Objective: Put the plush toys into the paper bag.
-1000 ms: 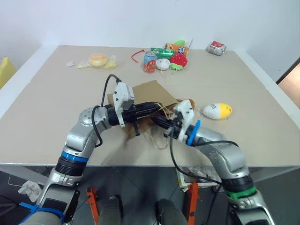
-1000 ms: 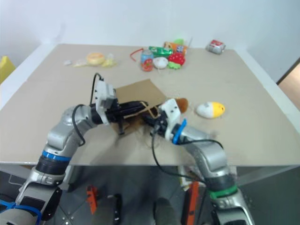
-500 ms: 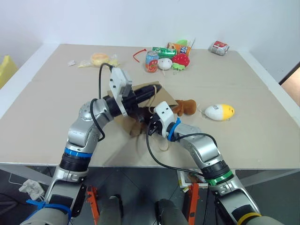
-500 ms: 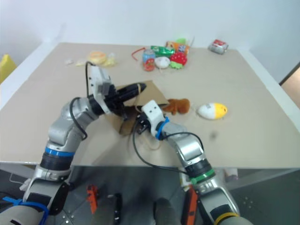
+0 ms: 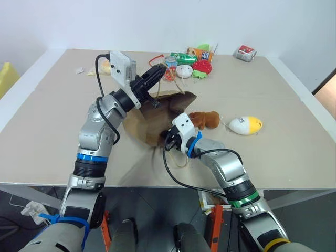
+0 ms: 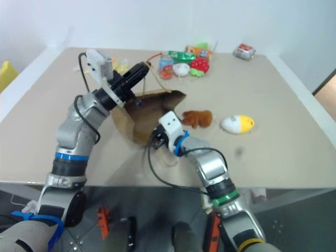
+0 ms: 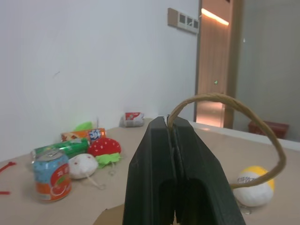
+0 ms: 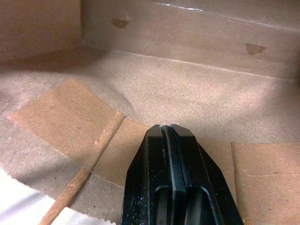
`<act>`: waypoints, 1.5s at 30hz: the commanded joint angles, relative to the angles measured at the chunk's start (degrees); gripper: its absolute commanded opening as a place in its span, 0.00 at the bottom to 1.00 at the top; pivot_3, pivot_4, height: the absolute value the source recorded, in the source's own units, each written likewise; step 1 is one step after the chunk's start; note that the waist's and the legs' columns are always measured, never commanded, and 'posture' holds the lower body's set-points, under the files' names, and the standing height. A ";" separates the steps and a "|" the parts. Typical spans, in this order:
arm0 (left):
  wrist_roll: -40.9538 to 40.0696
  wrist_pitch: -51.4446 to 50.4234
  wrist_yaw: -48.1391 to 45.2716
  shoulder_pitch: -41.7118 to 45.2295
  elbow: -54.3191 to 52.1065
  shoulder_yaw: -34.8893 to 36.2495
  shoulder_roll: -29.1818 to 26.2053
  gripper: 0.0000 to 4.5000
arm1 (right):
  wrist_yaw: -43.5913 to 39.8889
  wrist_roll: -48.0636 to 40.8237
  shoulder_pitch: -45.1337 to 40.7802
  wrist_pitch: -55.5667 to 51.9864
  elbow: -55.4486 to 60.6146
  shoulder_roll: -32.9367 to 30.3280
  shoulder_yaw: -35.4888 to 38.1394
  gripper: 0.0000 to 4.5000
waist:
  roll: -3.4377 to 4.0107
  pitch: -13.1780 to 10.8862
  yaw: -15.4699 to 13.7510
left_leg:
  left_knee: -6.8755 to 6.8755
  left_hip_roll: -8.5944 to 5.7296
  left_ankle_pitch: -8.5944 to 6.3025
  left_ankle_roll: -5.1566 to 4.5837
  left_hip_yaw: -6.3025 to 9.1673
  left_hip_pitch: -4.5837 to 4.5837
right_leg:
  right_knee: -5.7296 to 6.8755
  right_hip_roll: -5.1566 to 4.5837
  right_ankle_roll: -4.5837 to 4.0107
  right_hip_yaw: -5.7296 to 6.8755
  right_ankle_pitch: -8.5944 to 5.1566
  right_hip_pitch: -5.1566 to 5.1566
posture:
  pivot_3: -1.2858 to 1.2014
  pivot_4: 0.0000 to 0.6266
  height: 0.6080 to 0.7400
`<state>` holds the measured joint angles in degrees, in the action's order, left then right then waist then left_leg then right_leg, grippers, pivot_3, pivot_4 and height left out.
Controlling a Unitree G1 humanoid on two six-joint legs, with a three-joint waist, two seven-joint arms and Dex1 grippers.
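Note:
The brown paper bag [image 5: 152, 115] lies on its side in the table's middle, its mouth facing the toys. My left gripper [image 5: 161, 71] is raised above it, shut on one twisted loop handle [image 7: 225, 99], holding the upper side up. At the mouth, my right gripper [image 5: 167, 143] is shut, its tips resting on the inner face of the bag's lower side [image 8: 197, 93]. Just right of the bag lies the brown plush toy [image 5: 205, 119]. Farther right sits the white plush toy [image 5: 244, 125] with the yellow end.
At the table's far edge are a drink can [image 5: 169, 67], a red strawberry toy [image 5: 202, 66], a small white round object [image 5: 182, 71], green and orange packets [image 5: 185, 56] and a crushed can [image 5: 244, 52]. A yellow item [image 5: 106, 66] lies far left.
My left gripper has risen and swung away from me with the handle, lifting the bag's upper side so that the mouth gapes. The right gripper moved left to the mouth, then stayed still.

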<state>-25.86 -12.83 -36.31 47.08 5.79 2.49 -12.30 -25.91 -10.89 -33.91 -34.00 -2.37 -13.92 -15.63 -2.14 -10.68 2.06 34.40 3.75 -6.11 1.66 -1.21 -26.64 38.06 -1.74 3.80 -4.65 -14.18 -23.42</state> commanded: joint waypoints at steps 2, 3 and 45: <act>1.90 7.38 -3.65 -0.87 -9.74 -2.84 0.06 0.00 | -0.34 0.02 -0.40 -0.10 2.22 0.25 1.90 0.02 | 0.00 0.00 0.00 | -0.01 0.00 0.00 0.00 0.00 0.00 | 0.00 0.00 0.00 0.00 0.00 0.00 | 0.52 0.24 1.00; 2.38 8.11 -3.90 -1.16 -10.28 -3.23 0.02 0.00 | -0.37 0.08 -0.45 -0.03 2.05 0.26 1.92 0.02 | 0.00 0.00 0.00 | -0.02 0.00 0.00 0.00 0.00 0.00 | 0.00 0.00 -0.01 0.00 0.00 0.00 | 0.52 0.24 1.00; 15.07 33.53 -5.06 -8.51 -8.56 -7.00 -2.33 0.00 | -3.30 -9.71 -5.09 -6.98 4.74 4.26 13.74 0.02 | 0.01 0.00 0.09 | 0.00 0.01 0.00 0.01 -0.01 0.05 | -0.01 0.01 -0.28 -0.03 -0.02 -0.02 | 0.52 0.24 1.00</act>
<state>-11.22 18.05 -40.43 39.42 -3.03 -4.43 -13.65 -28.68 -14.87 -35.72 -41.42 -2.40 -10.26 -8.82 -2.13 -10.68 2.16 34.40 3.76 -6.11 1.67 -1.23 -26.59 38.06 -1.73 3.56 -4.68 -14.18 -23.44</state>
